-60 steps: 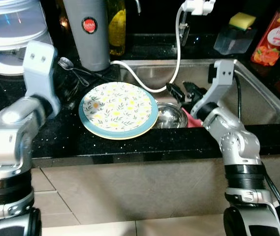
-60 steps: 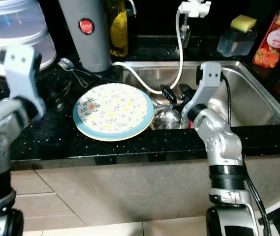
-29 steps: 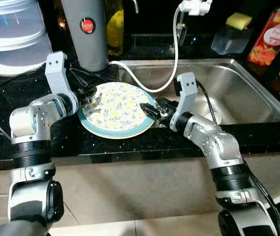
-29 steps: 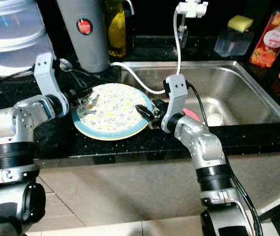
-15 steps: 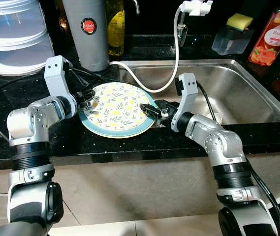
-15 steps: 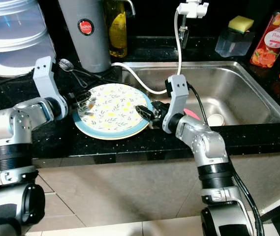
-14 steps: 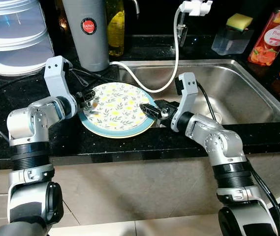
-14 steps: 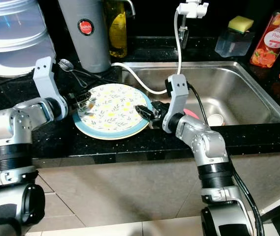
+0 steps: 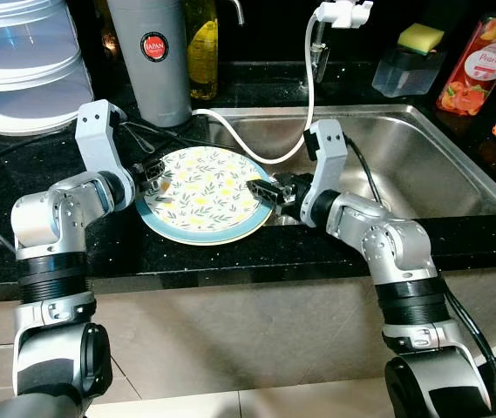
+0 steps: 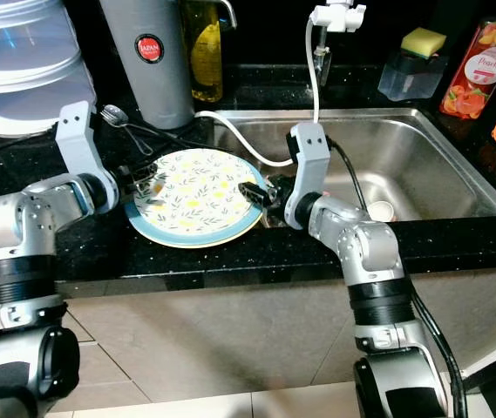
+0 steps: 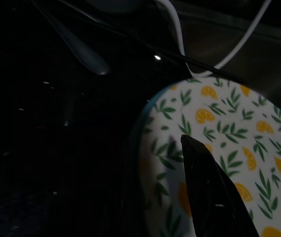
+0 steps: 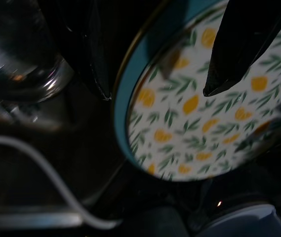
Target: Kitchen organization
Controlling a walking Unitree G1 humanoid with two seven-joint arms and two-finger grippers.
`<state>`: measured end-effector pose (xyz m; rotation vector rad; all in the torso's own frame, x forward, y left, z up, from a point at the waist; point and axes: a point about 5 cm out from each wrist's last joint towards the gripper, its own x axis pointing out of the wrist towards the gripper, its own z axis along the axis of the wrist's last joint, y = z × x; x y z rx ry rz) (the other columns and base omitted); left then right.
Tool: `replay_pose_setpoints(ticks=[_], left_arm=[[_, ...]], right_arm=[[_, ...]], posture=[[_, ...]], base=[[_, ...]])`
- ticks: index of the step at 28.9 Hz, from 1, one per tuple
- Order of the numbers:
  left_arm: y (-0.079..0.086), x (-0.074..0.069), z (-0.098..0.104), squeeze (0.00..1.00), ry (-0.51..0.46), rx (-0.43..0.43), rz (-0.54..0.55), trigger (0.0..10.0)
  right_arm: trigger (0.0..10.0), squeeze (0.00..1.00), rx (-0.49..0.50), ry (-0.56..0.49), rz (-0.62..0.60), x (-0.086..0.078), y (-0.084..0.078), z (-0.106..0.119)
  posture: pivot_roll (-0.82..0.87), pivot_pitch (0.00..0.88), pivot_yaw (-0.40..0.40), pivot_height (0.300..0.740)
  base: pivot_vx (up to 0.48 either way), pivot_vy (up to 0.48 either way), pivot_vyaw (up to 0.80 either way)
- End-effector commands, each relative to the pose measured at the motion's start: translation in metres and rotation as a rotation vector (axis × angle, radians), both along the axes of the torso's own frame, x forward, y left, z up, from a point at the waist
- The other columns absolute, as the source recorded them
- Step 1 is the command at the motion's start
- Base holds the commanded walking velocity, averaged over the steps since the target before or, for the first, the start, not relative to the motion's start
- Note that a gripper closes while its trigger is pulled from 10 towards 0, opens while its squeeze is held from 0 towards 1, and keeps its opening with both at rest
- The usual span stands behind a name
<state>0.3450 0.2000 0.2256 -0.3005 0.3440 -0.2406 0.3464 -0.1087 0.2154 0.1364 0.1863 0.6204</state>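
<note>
A round plate (image 9: pixel 206 193) with a lemon-and-leaf print and a blue rim lies flat on the black counter, just left of the sink. My left gripper (image 9: pixel 152 172) is at the plate's left rim. In the left wrist view one black finger (image 11: pixel 207 192) reaches over the printed face. My right gripper (image 9: pixel 266 192) is at the plate's right rim and stands open. One of its fingers (image 12: pixel 244 44) is above the plate (image 12: pixel 204 113) and the other (image 12: pixel 92 54) is outside the rim.
The steel sink (image 9: pixel 404 157) lies to the right, with a shiny bowl (image 12: pixel 12 54) in it close to the plate. A white hose (image 9: pixel 304 113) hangs from the tap. A grey flask (image 9: pixel 152 61), a spoon (image 10: pixel 117 113) and clear stacked containers (image 9: pixel 21 61) stand behind.
Both arms have come in from wide apart to the plate's two edges; the right gripper left the sink. In the last half second the right gripper edged further onto the rim.
</note>
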Motion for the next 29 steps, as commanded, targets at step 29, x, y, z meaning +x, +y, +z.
replay_pose_setpoints(ticks=[29], left_arm=[[-0.014,-0.002,0.001,0.00,-0.004,-0.164,-0.004,10.0]], right_arm=[[10.0,0.00,-0.274,-0.119,0.021,-0.006,0.016,-0.014]], posture=[[0.19,0.022,-0.038,0.740]], base=[[0.000,0.000,0.00]])
